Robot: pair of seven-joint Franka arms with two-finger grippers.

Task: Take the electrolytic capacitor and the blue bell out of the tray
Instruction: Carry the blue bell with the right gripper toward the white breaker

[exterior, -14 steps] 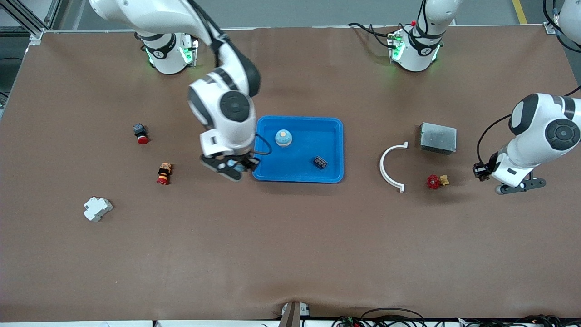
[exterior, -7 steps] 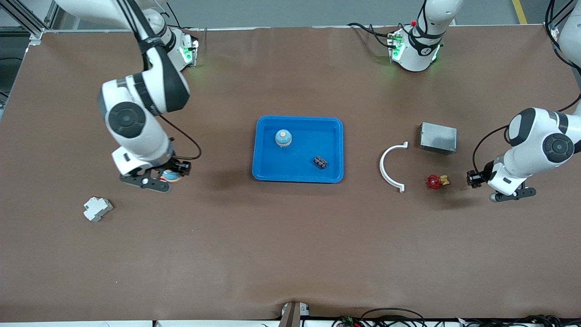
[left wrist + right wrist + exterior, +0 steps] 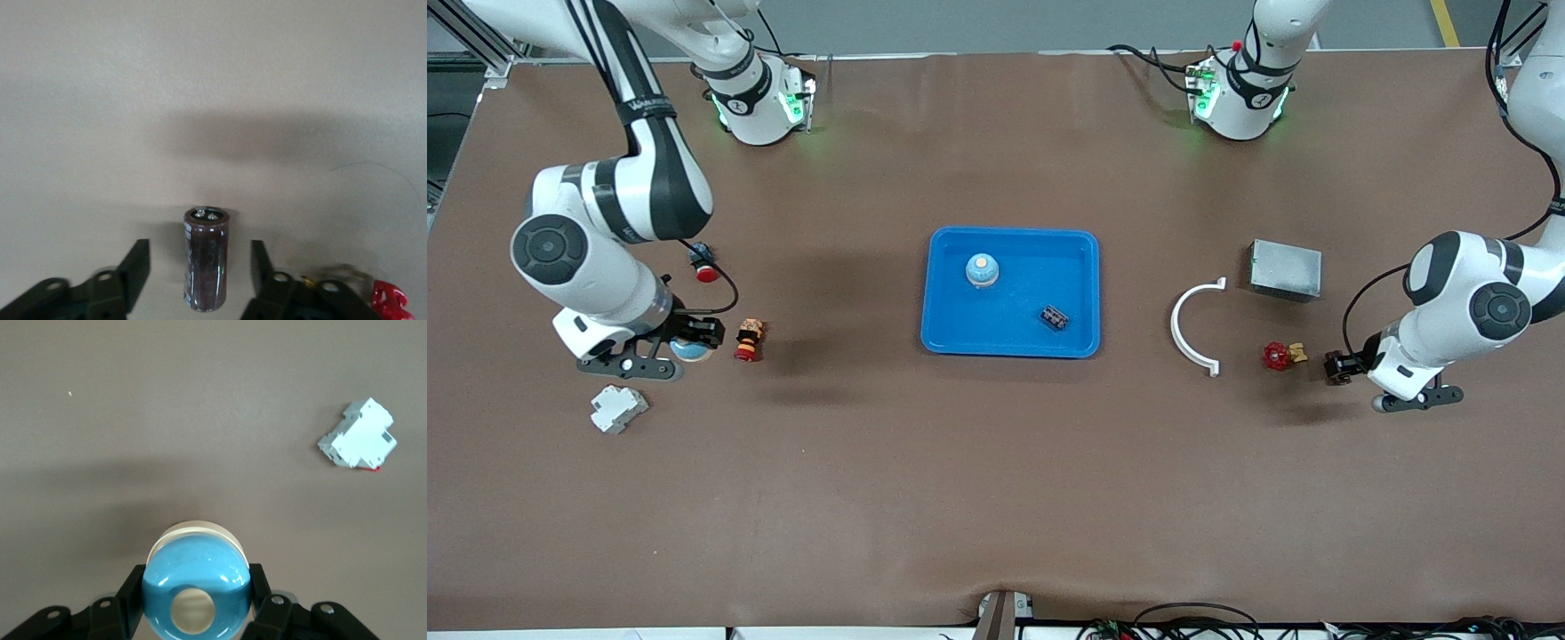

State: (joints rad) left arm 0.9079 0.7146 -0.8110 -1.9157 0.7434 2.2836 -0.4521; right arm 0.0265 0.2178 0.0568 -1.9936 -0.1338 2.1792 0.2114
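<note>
The blue dome bell [image 3: 197, 590] with a cream base sits between the fingers of my right gripper [image 3: 197, 597], which is shut on it. In the front view that gripper [image 3: 691, 348] is high over the table between a white breaker and an orange-red button. My left gripper [image 3: 198, 270] is open around the dark brown capacitor [image 3: 205, 267], with a gap on each side of it. In the front view the capacitor [image 3: 1332, 367] and the left gripper [image 3: 1343, 366] are at the left arm's end of the table, beside a red valve.
A blue tray [image 3: 1085, 342] mid-table holds a second blue dome [image 3: 982, 269] and a small black part [image 3: 1055, 317]. Around my right gripper: white breaker [image 3: 617, 408], orange-red button [image 3: 748, 340], red button [image 3: 704, 264]. Around my left gripper: red valve [image 3: 1280, 356], white curved piece [image 3: 1184, 348], grey box [image 3: 1285, 269].
My right arm has swung from the tray's edge to the right arm's end of the table, carrying the bell. My left gripper has sunk lower and opened off the capacitor.
</note>
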